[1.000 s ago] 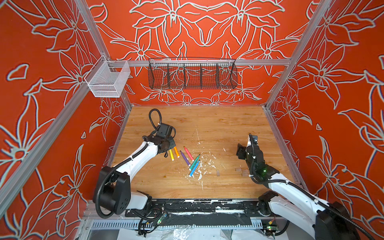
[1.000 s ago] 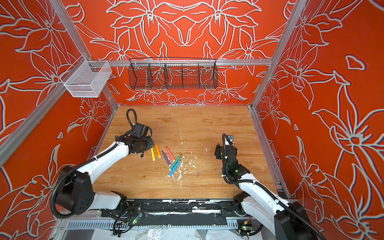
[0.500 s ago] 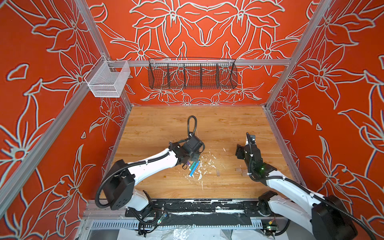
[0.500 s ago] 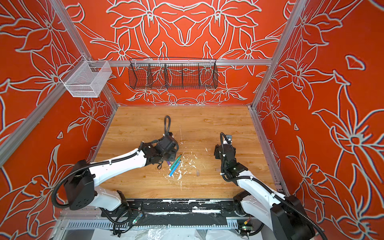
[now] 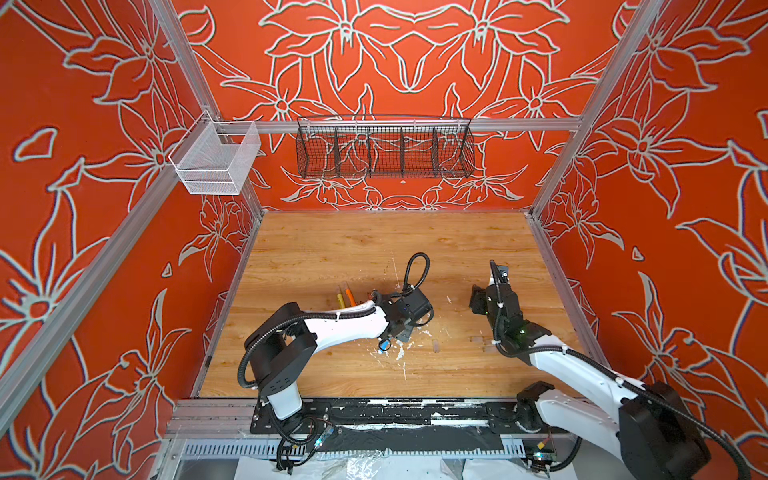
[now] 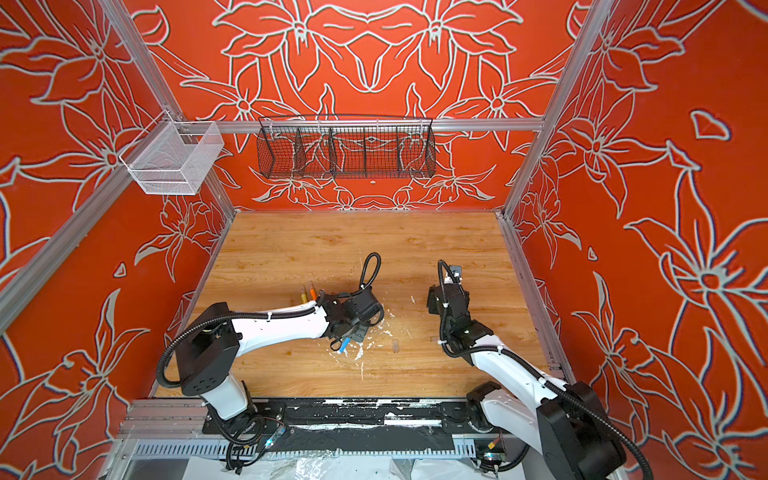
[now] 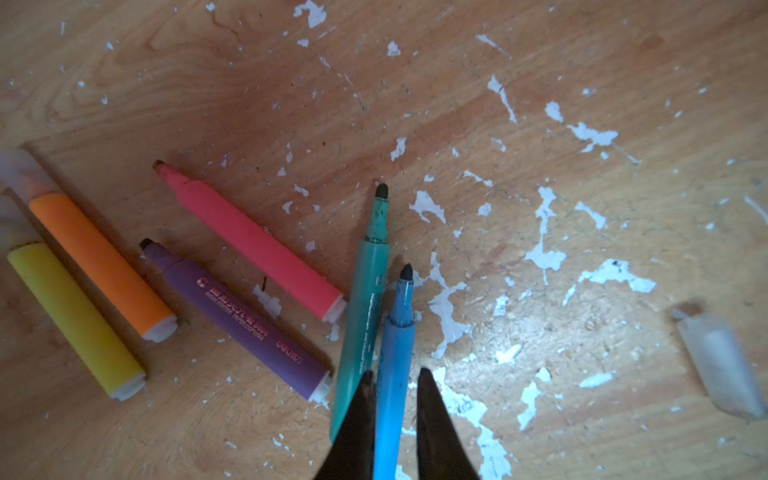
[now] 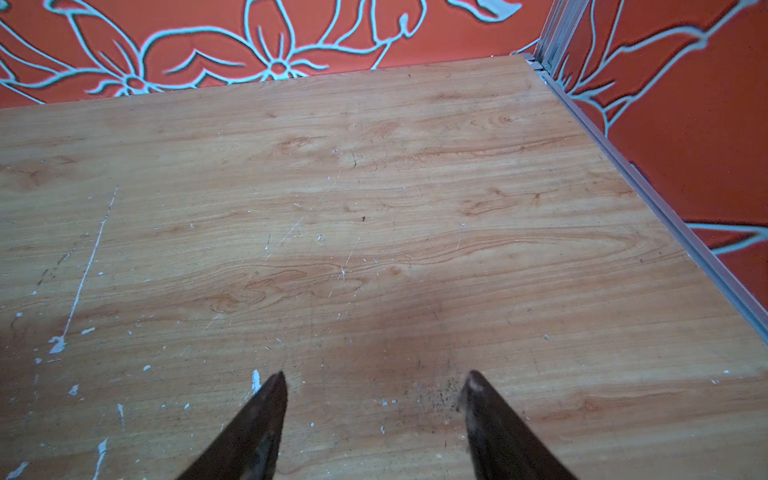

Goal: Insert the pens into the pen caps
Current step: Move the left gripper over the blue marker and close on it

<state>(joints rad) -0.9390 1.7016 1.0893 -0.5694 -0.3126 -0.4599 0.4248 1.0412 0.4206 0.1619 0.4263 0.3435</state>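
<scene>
Table (image 5: 374, 249): flat wood-grain board, scuffed, walled by orange panels with pale flower outlines.
Black wire basket (image 5: 384, 151): long, hung on the far wall's rail and split by dividers into compartments. The wall pattern shows through its mesh.
White mesh basket (image 5: 216, 166): small box of fine mesh, hung at the far left corner. The wall shows through it too.
Left gripper (image 7: 395, 372): low over the middle of the table. Its dark, pointed fingers (image 7: 361, 415) stand on both sides of the blue pen's front half, not yet closed on it.
Right gripper (image 8: 376, 374): on the right, its fingers spread wide over bare wood, clasping nothing.
Green pen (image 7: 365, 307): slim teal barrel with a dark, uncapped tip, lying on the wood.
Blue pen (image 7: 401, 332): slim matte barrel, uncapped, touching the green pen.
Pink pen (image 7: 253, 245), purple pen (image 7: 241, 320): thicker and uncapped, lying near each other between the orange and green pens.
Orange pen (image 7: 99, 262), yellow pen (image 7: 75, 316): stubby, side by side, left of the left gripper. Each wears one of the clear caps (image 7: 23, 170).
Loose cap (image 7: 721, 365): frosted, tapered, on the table between the two grippers.
Flecks (image 7: 444, 307): white, ragged, scattered around the pens.
</scene>
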